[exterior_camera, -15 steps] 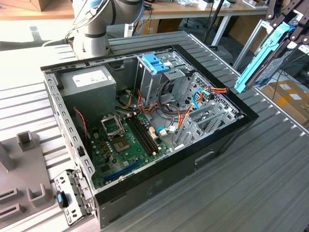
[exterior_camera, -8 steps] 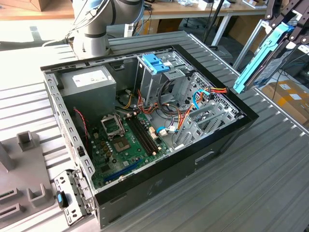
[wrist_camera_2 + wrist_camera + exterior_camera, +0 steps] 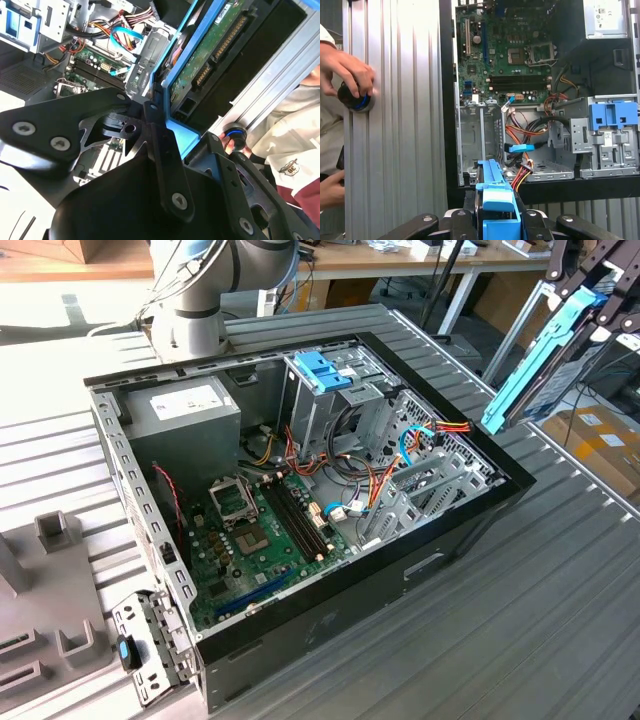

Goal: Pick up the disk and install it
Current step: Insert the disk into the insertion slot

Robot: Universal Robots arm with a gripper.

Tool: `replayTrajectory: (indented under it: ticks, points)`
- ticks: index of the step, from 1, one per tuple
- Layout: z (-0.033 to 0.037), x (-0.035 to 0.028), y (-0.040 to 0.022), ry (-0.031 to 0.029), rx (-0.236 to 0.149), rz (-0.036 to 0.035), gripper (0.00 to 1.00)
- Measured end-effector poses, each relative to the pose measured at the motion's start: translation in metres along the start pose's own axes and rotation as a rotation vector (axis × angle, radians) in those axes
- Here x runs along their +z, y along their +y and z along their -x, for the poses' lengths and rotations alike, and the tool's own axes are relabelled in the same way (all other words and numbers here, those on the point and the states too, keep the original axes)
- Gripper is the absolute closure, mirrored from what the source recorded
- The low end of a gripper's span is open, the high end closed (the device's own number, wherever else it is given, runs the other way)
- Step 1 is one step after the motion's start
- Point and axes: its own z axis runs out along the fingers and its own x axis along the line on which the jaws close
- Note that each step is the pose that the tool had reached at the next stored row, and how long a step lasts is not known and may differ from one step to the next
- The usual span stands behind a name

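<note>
My fingers (image 3: pixel 167 160) are clamped on the disk (image 3: pixel 535 360), held on edge in the air beside the open computer case (image 3: pixel 430 560), at the exterior view's right. I'd judge it rigid and fairly heavy, with a fragile bare circuit board, so it is best held by its blue rails. The power supply's label (image 3: pixel 188 400) is unreadable

The arm's (image 3: pixel 195 305) base joints stand upright. The gripper (image 3: pixel 603 298) is held high, its black linkage fingers (image 3: pixel 165 165) clamped on one end of the disk (image 3: pixel 535 360), one finger on each flat face. The disk slants down and away from the fingertips, in line with the tool.
</note>
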Motion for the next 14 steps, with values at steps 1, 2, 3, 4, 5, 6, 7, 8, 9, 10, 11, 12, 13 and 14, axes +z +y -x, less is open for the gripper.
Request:
replayTrajectory:
  ticks: [1,2,3,4,5,6,7,8,9,10,11,12,13,14]
  points:
    - [0.0,0.0,0.0007,0.0,0.0,0.0,0.63]
    - [-0.0001,0.0002,0.0014,-0.0001,0.0,0.0,0.63]
    - [-0.0001,0.0001,0.002,0.0001,0.0,0.0,0.63]
    - [-0.0001,0.0002,0.0025,0.0,0.0,0.0,0.63]
    - [-0.0001,0.0002,0.0034,0.0,0.0,0.0,0.63]
    - [-0.0002,0.0003,0.0039,0.0,0.0,0.0,0.63]
    - [-0.0002,0.0003,0.0043,0.0,0.0,0.0,0.63]
    - [-0.0002,0.0003,0.0046,0.0,0.0,0.0,0.63]
    - [-0.0002,0.0003,0.005,0.0001,0.0,0.0,0.63]
    - [-0.0002,0.0004,0.0053,0.0,0.0,0.0,0.63]
    - [-0.0003,0.0004,0.0057,0.0001,0.0,0.0,0.63]
    - [-0.0003,0.0004,0.0061,0.0,0.0,0.0,0.63]
    - [-0.0003,0.0005,0.0065,0.0,0.0,0.0,0.63]
    - [-0.0003,0.0005,0.0068,0.0,0.0,0.0,0.63]
